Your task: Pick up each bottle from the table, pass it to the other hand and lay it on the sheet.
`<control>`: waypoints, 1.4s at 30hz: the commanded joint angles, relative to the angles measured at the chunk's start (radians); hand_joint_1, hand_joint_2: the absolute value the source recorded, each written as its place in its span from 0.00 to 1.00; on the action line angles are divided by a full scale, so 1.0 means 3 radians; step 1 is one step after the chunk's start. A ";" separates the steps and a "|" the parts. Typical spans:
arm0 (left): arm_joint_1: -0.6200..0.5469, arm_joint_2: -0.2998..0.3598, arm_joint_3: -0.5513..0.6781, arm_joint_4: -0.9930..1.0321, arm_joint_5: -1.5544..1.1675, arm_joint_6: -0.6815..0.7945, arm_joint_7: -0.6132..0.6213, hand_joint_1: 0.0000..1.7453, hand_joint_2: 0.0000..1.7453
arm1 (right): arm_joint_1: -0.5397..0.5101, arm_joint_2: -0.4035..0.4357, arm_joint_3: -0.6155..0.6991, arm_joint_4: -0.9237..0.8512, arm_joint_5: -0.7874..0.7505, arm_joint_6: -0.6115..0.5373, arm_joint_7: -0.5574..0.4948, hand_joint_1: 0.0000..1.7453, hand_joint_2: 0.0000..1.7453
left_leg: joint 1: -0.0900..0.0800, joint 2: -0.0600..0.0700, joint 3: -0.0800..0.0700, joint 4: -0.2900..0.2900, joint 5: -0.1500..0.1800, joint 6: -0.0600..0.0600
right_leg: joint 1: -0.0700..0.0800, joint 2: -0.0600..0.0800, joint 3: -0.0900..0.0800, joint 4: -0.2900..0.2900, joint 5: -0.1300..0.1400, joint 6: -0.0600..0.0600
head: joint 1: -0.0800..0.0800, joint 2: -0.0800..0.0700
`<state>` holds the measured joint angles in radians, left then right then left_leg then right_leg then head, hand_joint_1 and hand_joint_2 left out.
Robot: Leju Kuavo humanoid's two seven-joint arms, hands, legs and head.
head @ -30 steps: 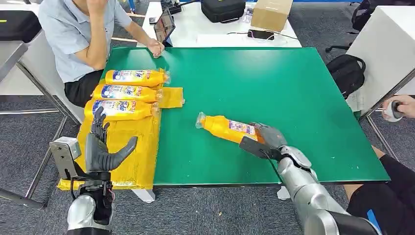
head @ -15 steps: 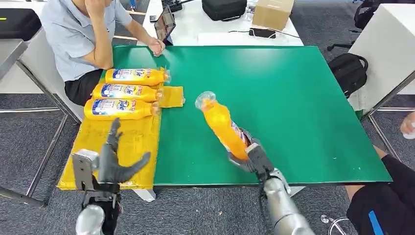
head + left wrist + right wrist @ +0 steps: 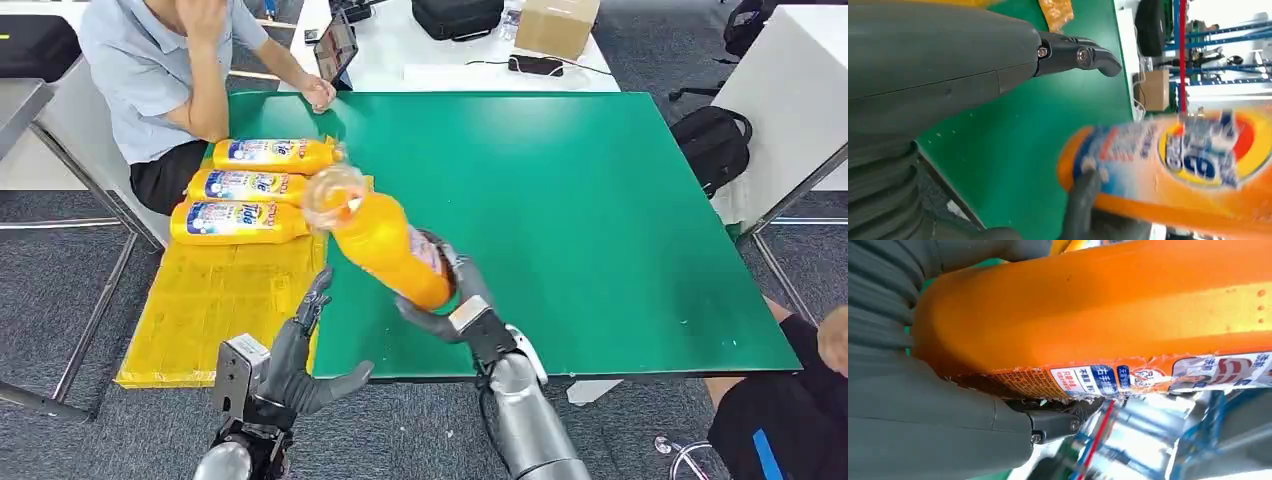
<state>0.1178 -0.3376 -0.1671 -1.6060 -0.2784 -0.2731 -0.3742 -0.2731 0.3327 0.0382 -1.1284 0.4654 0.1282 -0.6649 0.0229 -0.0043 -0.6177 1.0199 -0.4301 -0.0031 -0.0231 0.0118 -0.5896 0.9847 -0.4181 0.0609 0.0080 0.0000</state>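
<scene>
Right robot hand (image 3: 452,300) gripping bottle (image 3: 385,243), cap blurred

1. A person (image 3: 165,70) in a light blue shirt sits at my far left, one hand resting on the green table (image 3: 600,200).
2. Beyond it I see a white table (image 3: 400,55) bearing a black case (image 3: 458,18), a cardboard box (image 3: 558,25) and a tablet (image 3: 338,48).
3. A black backpack (image 3: 712,150) lies on the floor to my right.

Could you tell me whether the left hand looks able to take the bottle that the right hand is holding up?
Probably yes: the left hand is open, empty, and nothing sits between it and the raised bottle in the right hand.
</scene>
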 commanded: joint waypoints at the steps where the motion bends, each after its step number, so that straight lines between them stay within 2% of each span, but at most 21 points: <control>1: -0.0263 -0.0038 -0.0091 0.0227 0.0240 0.0135 0.0085 0.00 1.00 | -0.0122 0.0055 0.0748 0.0489 0.0066 -0.0165 -0.0111 1.00 1.00 | 0.0000 0.0007 0.0012 -0.0003 -0.0004 0.0004 | 0.0002 0.0003 0.0010 -0.0003 -0.0002 -0.0008 | 0.0000 0.0000; 4: -0.0398 -0.0038 -0.0122 0.0239 0.0403 0.0374 0.0053 0.00 1.00 | -0.0084 0.0055 0.0974 0.0578 0.0053 -0.0252 -0.0111 1.00 1.00 | 0.0000 0.0000 0.0011 -0.0003 -0.0003 0.0005 | 0.0002 -0.0004 0.0011 -0.0003 -0.0003 -0.0009 | 0.0001 0.0000; 9: -0.0468 -0.0038 -0.0143 0.0176 0.0638 0.0446 0.0002 0.00 1.00 | -0.0031 0.0055 0.1111 0.0647 0.0050 -0.0316 -0.0065 1.00 1.00 | 0.0001 -0.0003 0.0004 -0.0002 -0.0001 0.0003 | 0.0002 -0.0006 0.0005 -0.0003 -0.0002 -0.0007 | 0.0001 0.0000; 17: -0.0473 -0.0038 -0.0129 0.0178 0.1158 0.0186 0.0023 0.00 1.00 | -0.0058 0.0055 0.1175 0.0924 0.0083 -0.0441 -0.0075 1.00 1.00 | 0.0001 -0.0007 0.0011 -0.0004 -0.0002 0.0004 | 0.0004 -0.0011 0.0013 -0.0006 -0.0004 -0.0010 | 0.0000 0.0000; 24: -0.0469 -0.0038 -0.0126 0.0193 0.1158 0.0185 0.0023 0.00 1.00 | -0.0057 0.0055 0.1171 0.0930 0.0082 -0.0445 -0.0080 1.00 1.00 | 0.0000 -0.0008 0.0008 -0.0004 -0.0002 0.0004 | 0.0002 -0.0012 0.0009 -0.0005 -0.0004 -0.0008 | 0.0000 0.0000; 26: -0.0442 -0.0038 -0.0132 0.0239 0.1262 0.0057 0.0085 0.00 1.00 | -0.0058 0.0055 0.1154 0.0943 0.0094 -0.0441 -0.0091 1.00 1.00 | 0.0001 -0.0010 0.0011 -0.0004 -0.0002 0.0005 | 0.0004 -0.0015 0.0013 -0.0006 -0.0005 -0.0011 | 0.0000 0.0000; 27: -0.0432 -0.0036 -0.0135 0.0285 0.1385 -0.0035 0.0144 0.31 1.00 | -0.0056 0.0055 0.1153 0.0953 0.0111 -0.0441 -0.0106 1.00 1.00 | 0.0000 -0.0008 0.0008 -0.0004 -0.0001 0.0004 | 0.0002 -0.0012 0.0010 -0.0005 -0.0004 -0.0008 | 0.0000 0.0000; 28: -0.0413 -0.0023 -0.0139 0.0307 0.1453 -0.0110 0.0179 0.88 1.00 | -0.0066 0.0055 0.1162 0.0963 0.0131 -0.0425 -0.0111 1.00 1.00 | 0.0001 -0.0007 0.0005 -0.0003 -0.0001 0.0003 | 0.0002 -0.0010 0.0006 -0.0005 -0.0003 -0.0007 | 0.0000 0.0000; 29: -0.0404 -0.0017 -0.0143 0.0343 0.1456 -0.0135 0.0174 1.00 1.00 | -0.0074 0.0052 0.1165 0.0976 0.0143 -0.0433 -0.0111 1.00 1.00 | 0.0000 -0.0008 0.0013 -0.0007 -0.0002 0.0004 | 0.0003 -0.0012 0.0014 -0.0008 -0.0004 -0.0010 | 0.0000 0.0000; 37: -0.0347 -0.0002 -0.0097 0.0422 0.1750 -0.0276 0.0300 1.00 1.00 | -0.0095 0.0030 0.1320 0.1030 0.0072 -0.0450 -0.0111 1.00 1.00 | 0.0000 -0.0004 0.0007 -0.0004 -0.0001 0.0003 | 0.0001 -0.0007 0.0007 -0.0005 -0.0003 -0.0006 | 0.0000 0.0000; 38: -0.0341 -0.0003 -0.0075 0.0417 0.1785 -0.0272 0.0313 1.00 1.00 | -0.0101 0.0033 0.1324 0.1042 0.0068 -0.0448 -0.0111 0.95 1.00 | 0.0000 -0.0004 0.0014 -0.0006 -0.0003 0.0005 | 0.0002 -0.0009 0.0014 -0.0007 -0.0005 -0.0010 | 0.0001 0.0000; 39: -0.0332 0.0006 -0.0050 0.0401 0.1799 -0.0260 0.0318 1.00 1.00 | -0.0103 0.0040 0.1326 0.1058 0.0058 -0.0449 -0.0111 0.80 1.00 | 0.0000 -0.0004 0.0010 -0.0005 -0.0002 0.0004 | 0.0002 -0.0008 0.0010 -0.0006 -0.0004 -0.0008 | 0.0000 0.0000; 40: -0.0316 0.0000 -0.0012 0.0386 0.1835 -0.0242 0.0328 1.00 1.00 | -0.0118 0.0055 0.1314 0.1107 0.0027 -0.0418 -0.0111 0.00 1.00 | 0.0000 -0.0003 0.0008 -0.0005 -0.0002 0.0004 | 0.0001 -0.0007 0.0008 -0.0005 -0.0003 -0.0007 | 0.0001 0.0000; 42: -0.0284 0.0024 0.0043 0.0337 0.1875 -0.0237 0.0349 1.00 1.00 | -0.0131 0.0055 0.1429 0.1125 -0.0068 -0.0475 -0.0111 0.00 1.00 | 0.0000 -0.0001 0.0008 -0.0005 -0.0002 0.0003 | 0.0002 -0.0004 0.0007 -0.0006 -0.0002 -0.0007 | 0.0001 0.0000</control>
<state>0.0590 -0.3368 -0.1625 -1.5576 0.2419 -0.3265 -0.2903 -0.3026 0.3429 0.3811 -0.9075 0.4871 -0.0080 -0.6645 0.0227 -0.0042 -0.6188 1.0199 -0.4302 -0.0030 -0.0234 0.0119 -0.5912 0.9846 -0.4181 0.0609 0.0084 0.0000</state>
